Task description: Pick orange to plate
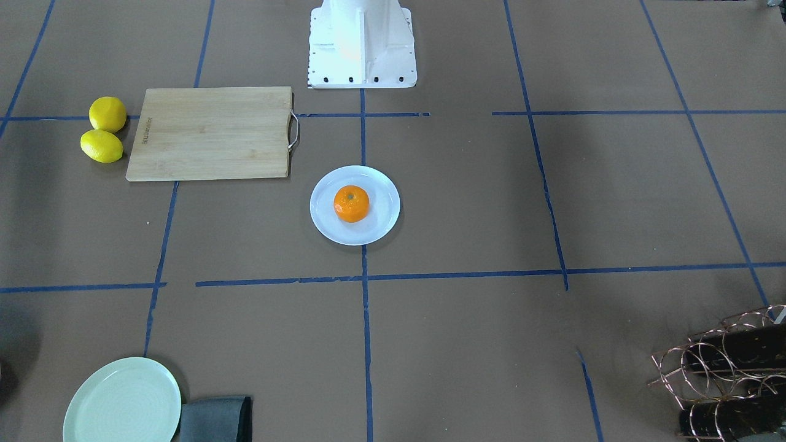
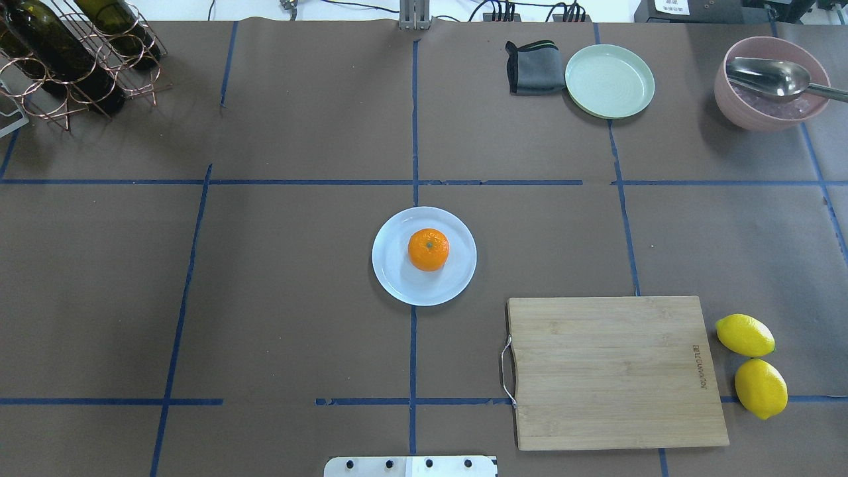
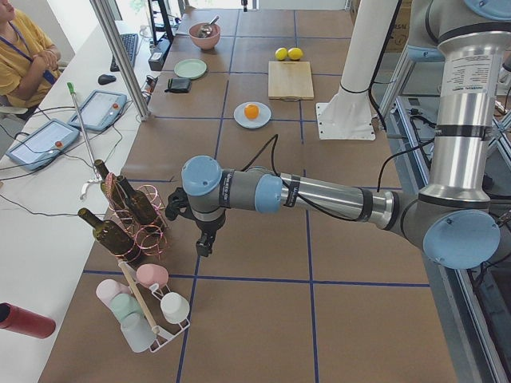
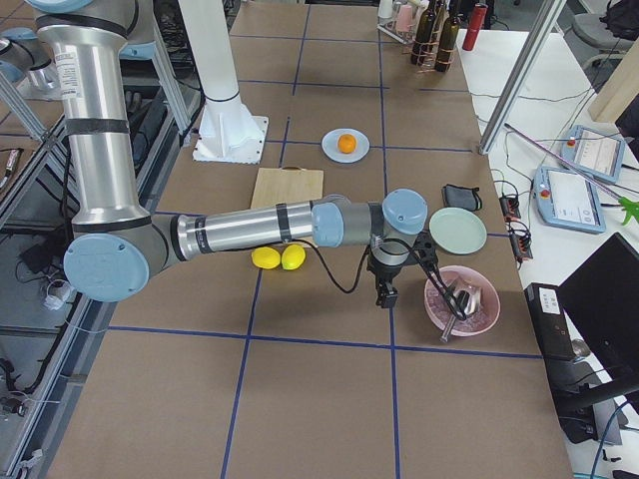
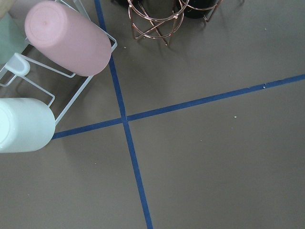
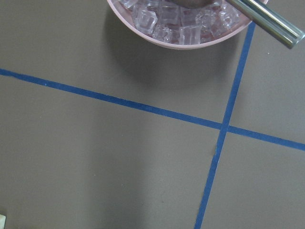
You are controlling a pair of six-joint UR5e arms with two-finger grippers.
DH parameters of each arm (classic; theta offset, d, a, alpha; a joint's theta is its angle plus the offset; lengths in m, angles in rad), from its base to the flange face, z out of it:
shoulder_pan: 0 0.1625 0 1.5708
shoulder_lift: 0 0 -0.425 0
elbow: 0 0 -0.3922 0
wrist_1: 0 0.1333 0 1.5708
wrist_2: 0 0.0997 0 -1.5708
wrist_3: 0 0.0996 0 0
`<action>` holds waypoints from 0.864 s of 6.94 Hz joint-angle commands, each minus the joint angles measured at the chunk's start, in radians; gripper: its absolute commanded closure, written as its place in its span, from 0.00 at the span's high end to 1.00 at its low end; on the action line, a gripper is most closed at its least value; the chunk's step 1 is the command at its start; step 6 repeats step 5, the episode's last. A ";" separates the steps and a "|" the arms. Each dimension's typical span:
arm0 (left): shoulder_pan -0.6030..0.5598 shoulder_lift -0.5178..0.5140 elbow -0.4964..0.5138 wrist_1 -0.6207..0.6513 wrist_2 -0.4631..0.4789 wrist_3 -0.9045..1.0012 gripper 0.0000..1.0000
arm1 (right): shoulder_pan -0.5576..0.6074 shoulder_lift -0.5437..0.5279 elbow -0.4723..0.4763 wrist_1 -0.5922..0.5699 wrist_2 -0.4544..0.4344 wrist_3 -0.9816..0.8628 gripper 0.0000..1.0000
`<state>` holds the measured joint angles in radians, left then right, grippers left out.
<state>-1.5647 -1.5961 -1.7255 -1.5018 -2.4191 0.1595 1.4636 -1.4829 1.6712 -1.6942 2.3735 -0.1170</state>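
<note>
The orange (image 2: 428,250) rests in the middle of the pale blue-white plate (image 2: 397,278) at the table's centre, stem dimple up, also seen from the front as the orange (image 1: 351,204) on the plate (image 1: 382,222). No gripper is near it. My left gripper (image 3: 205,246) hangs far off by the bottle rack, pointing down at bare table. My right gripper (image 4: 385,296) hangs beside the pink bowl at the other end. Both show only in the side views, so I cannot tell whether they are open or shut.
A wooden cutting board (image 2: 613,371) lies near the robot's base with two yellow lemons (image 2: 752,361) beside it. A pale green plate (image 2: 609,81), grey cloth (image 2: 535,66) and pink bowl of ice with a spoon (image 2: 772,86) stand far right. A wine rack (image 2: 73,59) fills the far left corner.
</note>
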 commanded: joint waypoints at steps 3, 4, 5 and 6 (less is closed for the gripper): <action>0.000 -0.001 -0.003 0.000 0.000 0.000 1.00 | -0.005 0.001 -0.004 0.001 0.001 -0.001 1.00; 0.000 -0.001 -0.014 0.000 0.000 -0.001 1.00 | -0.005 0.001 -0.007 0.001 0.000 -0.001 1.00; 0.000 -0.007 -0.019 -0.002 0.001 0.000 1.00 | -0.005 0.001 -0.007 0.001 0.000 0.000 1.00; 0.000 -0.007 -0.019 -0.002 0.001 0.000 1.00 | -0.005 0.001 -0.007 0.001 0.000 0.000 1.00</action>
